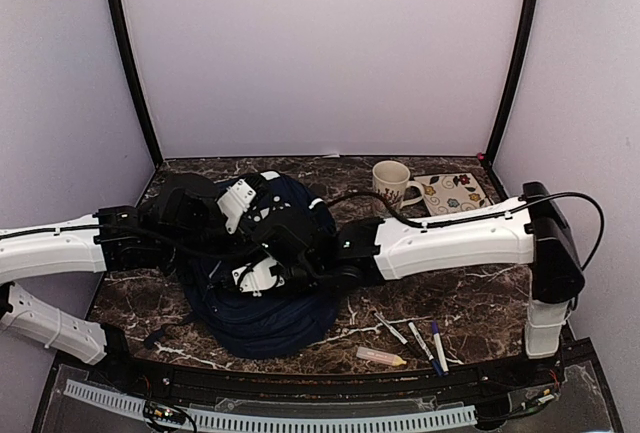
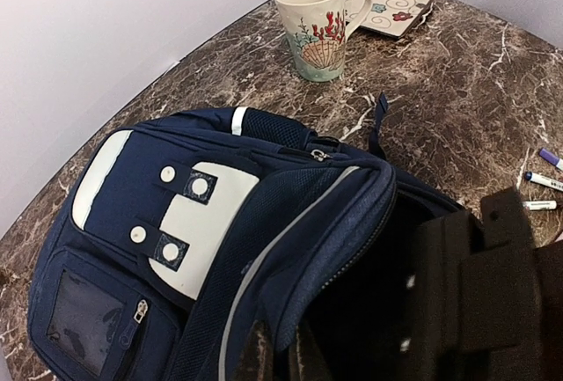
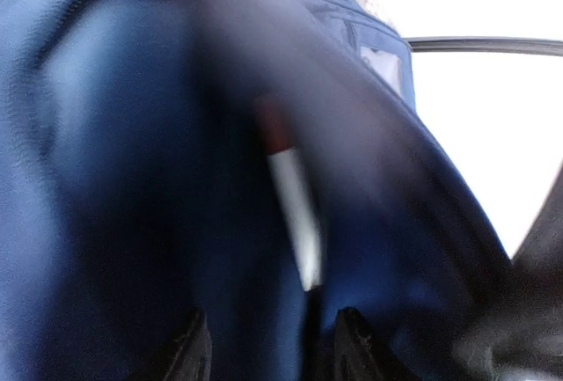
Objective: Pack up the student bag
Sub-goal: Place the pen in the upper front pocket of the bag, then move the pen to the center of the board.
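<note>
The navy-blue fabric backpack [image 1: 265, 318] lies on the left part of the brown marble table [image 1: 480, 293]. The left pincer [image 2: 281, 359] is pressed together on its zippered opening rim. The right pincer [image 3: 268, 350], inside the opening, is spread, with a blurred white pen-shaped object [image 3: 295, 223] just beyond its fingers.

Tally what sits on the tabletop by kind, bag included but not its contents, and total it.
student bag: 1
mug: 1
floral-patterned flat item: 1
pens or markers: 3
beige stick: 1
Total: 7
</note>
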Robot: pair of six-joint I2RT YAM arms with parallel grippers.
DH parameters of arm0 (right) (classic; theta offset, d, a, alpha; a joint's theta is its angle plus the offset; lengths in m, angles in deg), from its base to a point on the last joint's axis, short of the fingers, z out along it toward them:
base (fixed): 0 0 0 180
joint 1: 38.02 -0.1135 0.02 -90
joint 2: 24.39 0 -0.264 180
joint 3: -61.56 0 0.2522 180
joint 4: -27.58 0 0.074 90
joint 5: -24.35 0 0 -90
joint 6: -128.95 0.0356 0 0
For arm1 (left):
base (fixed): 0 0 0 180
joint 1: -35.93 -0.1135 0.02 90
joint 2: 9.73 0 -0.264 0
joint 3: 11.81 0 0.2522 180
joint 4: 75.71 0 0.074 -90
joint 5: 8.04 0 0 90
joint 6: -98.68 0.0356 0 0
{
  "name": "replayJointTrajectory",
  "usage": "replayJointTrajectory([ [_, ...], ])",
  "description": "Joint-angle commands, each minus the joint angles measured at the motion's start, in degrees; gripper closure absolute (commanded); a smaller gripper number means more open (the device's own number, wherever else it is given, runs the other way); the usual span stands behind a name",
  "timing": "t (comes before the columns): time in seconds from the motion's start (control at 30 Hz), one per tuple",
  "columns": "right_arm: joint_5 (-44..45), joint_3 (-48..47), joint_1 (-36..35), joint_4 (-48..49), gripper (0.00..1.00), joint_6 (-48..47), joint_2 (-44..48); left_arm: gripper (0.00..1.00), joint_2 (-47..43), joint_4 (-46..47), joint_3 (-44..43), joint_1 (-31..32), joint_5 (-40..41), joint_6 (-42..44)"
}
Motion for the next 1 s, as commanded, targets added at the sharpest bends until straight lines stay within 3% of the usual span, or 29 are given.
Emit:
replayJointTrajectory([
  [0.0,-14.0,0.9,-0.4,-12.9,0.51,11.7,8.6,1.0,-3.0,6.7,-1.3,-0.6,1.6,-0.8],
  [0.27,-24.1,13.9,-0.2,-24.5,0.52,21.0,19.2,1.0,-3.5,7.9,0.2,-1.4,1.9,-1.3],
  [0.43,-28.0,22.6,5.1,-30.7,0.54,24.2,25.3,1.0,-3.5,7.6,0.6,-1.5,1.6,-1.8],
  [0.7,-31.5,31.6,17.4,-41.4,0.55,21.5,30.4,1.0,-3.3,6.8,1.3,-1.6,1.9,-3.1],
  [0.97,-35.1,39.4,19.7,-46.9,0.52,14.3,35.6,1.0,-3.4,6.5,1.6,-1.6,2.2,-3.4],
])
